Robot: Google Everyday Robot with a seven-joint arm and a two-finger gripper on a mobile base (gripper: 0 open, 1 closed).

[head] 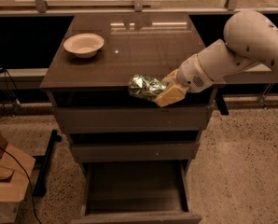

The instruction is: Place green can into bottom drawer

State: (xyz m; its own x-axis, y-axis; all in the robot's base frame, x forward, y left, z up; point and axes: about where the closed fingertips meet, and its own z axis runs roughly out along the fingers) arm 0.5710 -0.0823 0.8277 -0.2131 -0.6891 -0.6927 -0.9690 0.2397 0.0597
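gripper (pixel 164 94) centre frame, fingers pinching green can (pixel 145 87) | can held sideways at front edge of cabinet top (pixel 129 55) | bottom drawer (pixel 134 190) open, lower centre | bowl (pixel 83 45) upper left

The white arm (pixel 223 62) slants down from upper right — its hand (pixel 163 92), mid-view, clamped on the green can (pixel 145 87).
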